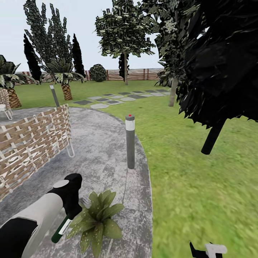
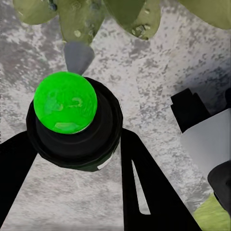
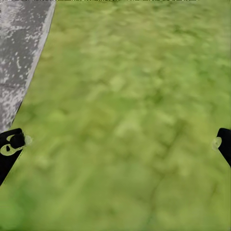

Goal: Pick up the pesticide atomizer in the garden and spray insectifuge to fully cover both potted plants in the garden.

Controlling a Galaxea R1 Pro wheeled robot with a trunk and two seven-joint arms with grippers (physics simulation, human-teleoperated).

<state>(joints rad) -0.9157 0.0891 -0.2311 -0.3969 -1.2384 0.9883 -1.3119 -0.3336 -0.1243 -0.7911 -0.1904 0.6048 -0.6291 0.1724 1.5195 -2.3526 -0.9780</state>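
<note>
The left gripper [image 2: 77, 144] clamps the slim dark green pesticide atomizer [image 1: 61, 228] beside a broad-leaved potted plant [image 1: 97, 220]. Its round glossy green cap [image 2: 65, 102] faces the left wrist camera. The right gripper [image 3: 115, 142] is spread wide over blurry lawn [image 3: 130, 96].

The head camera looks forward and down over the patio [image 1: 107, 143] and lawn [image 1: 200, 172]. The left wrist camera looks down close onto the patio, the right onto lawn; both grounds show in the head view.

Green atomizer [image 1: 61, 228] (white label) beside plant [image 1: 97, 220]

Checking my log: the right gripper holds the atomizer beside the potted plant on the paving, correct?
No, the left gripper holds the atomizer, as the head view shows. The rest stands: it is beside the potted plant on the paving.
</note>
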